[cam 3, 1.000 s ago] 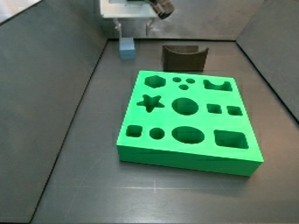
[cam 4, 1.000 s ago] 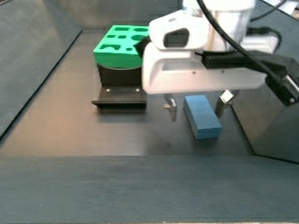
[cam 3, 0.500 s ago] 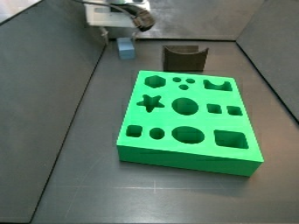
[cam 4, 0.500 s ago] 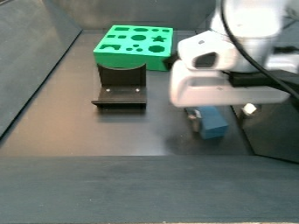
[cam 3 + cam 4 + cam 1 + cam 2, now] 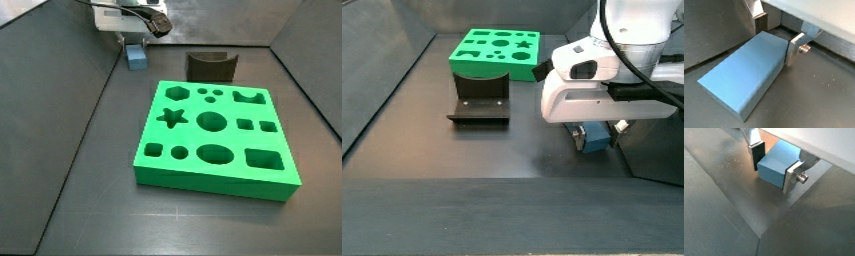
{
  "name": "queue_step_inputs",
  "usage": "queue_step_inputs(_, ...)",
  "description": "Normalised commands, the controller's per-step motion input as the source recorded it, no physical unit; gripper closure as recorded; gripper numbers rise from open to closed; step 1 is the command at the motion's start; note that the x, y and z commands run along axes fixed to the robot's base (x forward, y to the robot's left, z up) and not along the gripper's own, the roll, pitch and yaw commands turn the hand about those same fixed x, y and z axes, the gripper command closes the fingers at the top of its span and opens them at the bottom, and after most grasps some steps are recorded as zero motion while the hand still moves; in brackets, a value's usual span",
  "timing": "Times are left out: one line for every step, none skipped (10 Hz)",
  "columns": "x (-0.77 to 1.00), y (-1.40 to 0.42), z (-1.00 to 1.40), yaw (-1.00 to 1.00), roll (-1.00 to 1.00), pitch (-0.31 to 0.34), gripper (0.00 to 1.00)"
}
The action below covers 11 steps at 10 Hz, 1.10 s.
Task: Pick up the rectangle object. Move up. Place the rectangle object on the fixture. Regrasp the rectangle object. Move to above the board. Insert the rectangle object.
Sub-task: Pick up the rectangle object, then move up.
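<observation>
The rectangle object (image 5: 136, 56), a grey-blue block, lies low by the floor near the back wall, left of the fixture (image 5: 211, 66). It shows in the wrist views (image 5: 747, 70) (image 5: 777, 160). My gripper (image 5: 132, 38) stands straight over it. Its fingers (image 5: 756, 155) are at the block's two long sides near one end, and the gripper (image 5: 773, 175) (image 5: 777, 44) is closing on it. In a side view the gripper body (image 5: 593, 135) hides part of the block (image 5: 592, 141). The green board (image 5: 214, 180) (image 5: 486, 66) lies apart from it.
The dark fixture (image 5: 480, 103) stands to the side of the block. Grey walls close in the floor; one wall runs close beside the block (image 5: 711, 188).
My gripper has come down over the block and its fingers are closing on the block's sides. The block has shifted a little to the left in a side view.
</observation>
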Motion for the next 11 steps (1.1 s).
queue_step_inputs(0.0, 0.0, 0.0, 0.0, 0.0, 0.0, 1.0)
queue_step_inputs(0.0, 0.0, 0.0, 0.0, 0.0, 0.0, 1.0)
queue_step_inputs(0.0, 0.0, 0.0, 0.0, 0.0, 0.0, 1.0)
queue_step_inputs(0.0, 0.0, 0.0, 0.0, 0.0, 0.0, 1.0)
queue_step_inputs(0.0, 0.0, 0.0, 0.0, 0.0, 0.0, 1.0)
queue_step_inputs(0.0, 0.0, 0.0, 0.0, 0.0, 0.0, 1.0)
queue_step_inputs(0.0, 0.0, 0.0, 0.0, 0.0, 0.0, 1.0)
queue_step_inputs(0.0, 0.0, 0.0, 0.0, 0.0, 0.0, 1.0)
queue_step_inputs(0.0, 0.0, 0.0, 0.0, 0.0, 0.0, 1.0)
queue_step_inputs(0.0, 0.0, 0.0, 0.0, 0.0, 0.0, 1.0)
queue_step_inputs(0.0, 0.0, 0.83, 0.0, 0.0, 0.0, 1.0)
